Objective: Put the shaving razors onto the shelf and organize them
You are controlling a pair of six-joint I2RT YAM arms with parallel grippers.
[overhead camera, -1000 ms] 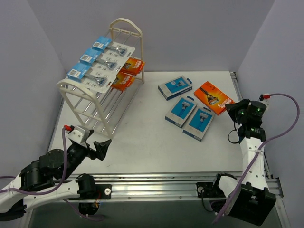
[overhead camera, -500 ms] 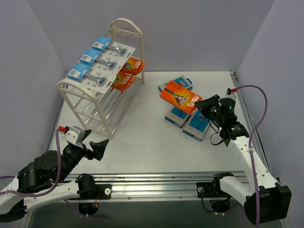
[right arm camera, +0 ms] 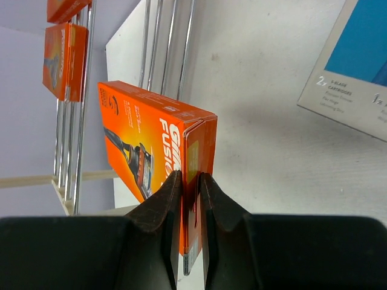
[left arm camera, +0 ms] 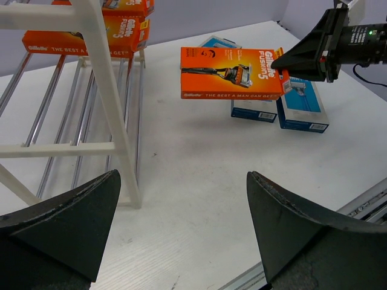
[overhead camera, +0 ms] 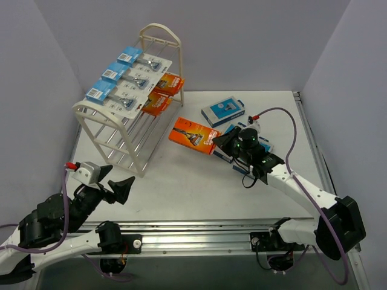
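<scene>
Cream-white shelf [overhead camera: 162,28] at left holds two orange packs [overhead camera: 163,93] on a lower tier. The left gripper [overhead camera: 123,187] hangs spread wide. The orange box [overhead camera: 193,134] is above the table [overhead camera: 181,187], the right gripper [overhead camera: 221,140] pinching its end. I'd keep it level and slide it in beside the matching pair.

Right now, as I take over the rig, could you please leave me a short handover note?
Left gripper: open, empty, raised near the front end of the shelf.
Right gripper: shut on an orange box, lifted off the table.
Done: three blister cards on the top tier, two orange boxes on the tier below.
Left: shelve the held box, then the three blue-and-white boxes lying on the table.
</scene>
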